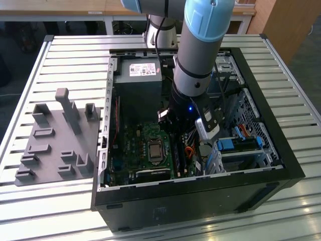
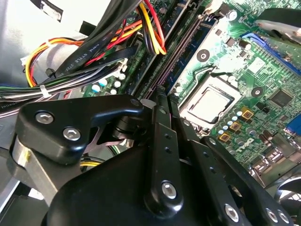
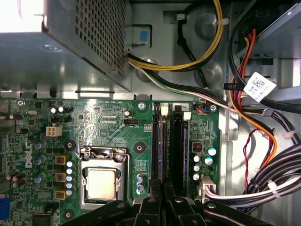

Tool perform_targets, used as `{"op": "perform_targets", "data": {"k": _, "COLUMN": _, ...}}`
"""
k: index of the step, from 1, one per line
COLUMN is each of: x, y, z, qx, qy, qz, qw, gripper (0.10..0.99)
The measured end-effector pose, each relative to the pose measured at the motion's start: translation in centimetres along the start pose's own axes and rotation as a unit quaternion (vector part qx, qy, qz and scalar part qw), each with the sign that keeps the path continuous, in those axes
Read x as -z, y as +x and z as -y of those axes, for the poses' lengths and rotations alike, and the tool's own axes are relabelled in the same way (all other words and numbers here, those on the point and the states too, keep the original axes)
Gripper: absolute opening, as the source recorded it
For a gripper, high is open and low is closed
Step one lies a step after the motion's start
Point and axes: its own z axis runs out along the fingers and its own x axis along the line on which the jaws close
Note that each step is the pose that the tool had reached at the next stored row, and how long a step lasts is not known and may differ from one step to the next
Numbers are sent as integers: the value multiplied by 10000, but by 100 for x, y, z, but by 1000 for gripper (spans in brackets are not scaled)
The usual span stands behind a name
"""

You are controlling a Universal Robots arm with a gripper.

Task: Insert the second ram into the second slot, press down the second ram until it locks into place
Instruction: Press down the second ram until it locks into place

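While my arm (image 1: 200,45) reaches down into the open black computer case (image 1: 281,150) on the slatted metal tabletop (image 1: 75,55), my jaws (image 2: 161,96) hang low over the green motherboard (image 3: 108,122). They are just beside the square silver processor socket (image 3: 101,183). They are drawn together with no gap I can make out, and nothing visibly held between them. Their tip rests at or just above one end of the memory slot nearest the processor.

The second ram (image 3: 158,141), a long, thin dark-blue circuit-board stick, lies along that slot as far as I can judge, edge-on and dark against the board. A second dark slot (image 3: 178,141) runs parallel just beside it, on the side away from the socket. White latches (image 3: 163,109) show at the far ends of both. I cannot tell whether the stick is fully seated or whether its latch has closed.

From how things lie, I judge the insertion to be done and the pressing step to be in hand. The closed jaws serve as a blunt pusher rather than a clamp.

Pressing here calls for force straight down onto the stick's top edge, kept in line with the slot so the board does not tilt or skid sideways. The bundle of coloured and black cables (image 3: 263,127) lies near the slots on the far side from the socket, so any sideways drift that way risks snagging.
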Motion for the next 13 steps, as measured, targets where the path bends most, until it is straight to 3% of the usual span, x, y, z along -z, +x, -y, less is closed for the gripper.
{"op": "perform_targets", "data": {"k": 13, "x": 23, "y": 1, "z": 0, "qx": -3, "qy": -1, "qz": 0, "qw": 10000, "gripper": 137}}
